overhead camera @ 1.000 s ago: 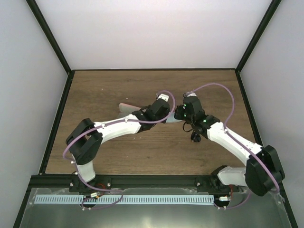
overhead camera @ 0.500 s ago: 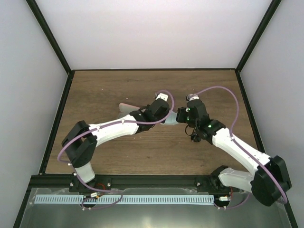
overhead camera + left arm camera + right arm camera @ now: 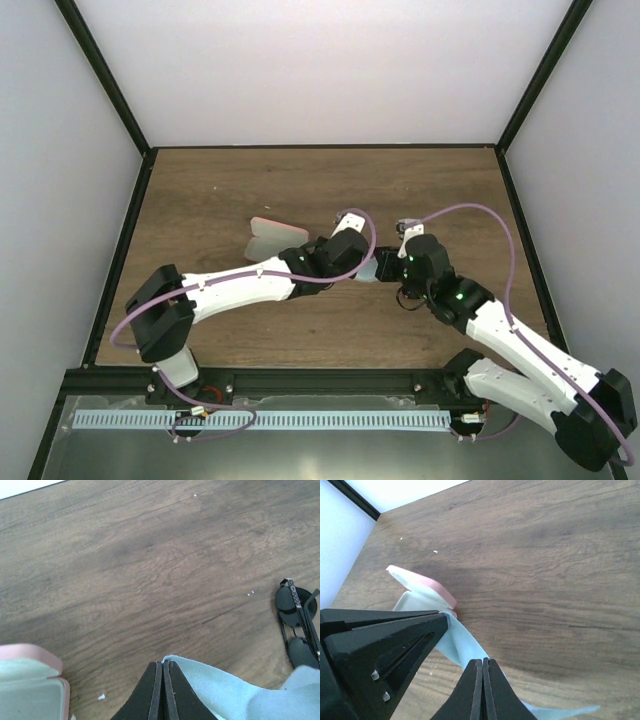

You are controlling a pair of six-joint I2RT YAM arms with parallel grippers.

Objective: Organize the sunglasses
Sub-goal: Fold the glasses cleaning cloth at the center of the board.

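A: Both arms are pulling back toward 6 o'clock; left gripper [image 3: 163,666] and right gripper [image 3: 483,662] are clamping tight on the blue cloth [image 3: 220,690].
B: We're spotting the sunglasses [image 3: 297,630] on the table [image 3: 150,555] at the left's 3 o'clock, lying 12-to-6; right arm probably nearer.

Small black sunglasses [image 3: 295,610] (dark round lenses) flat on tabletop [image 3: 150,555]
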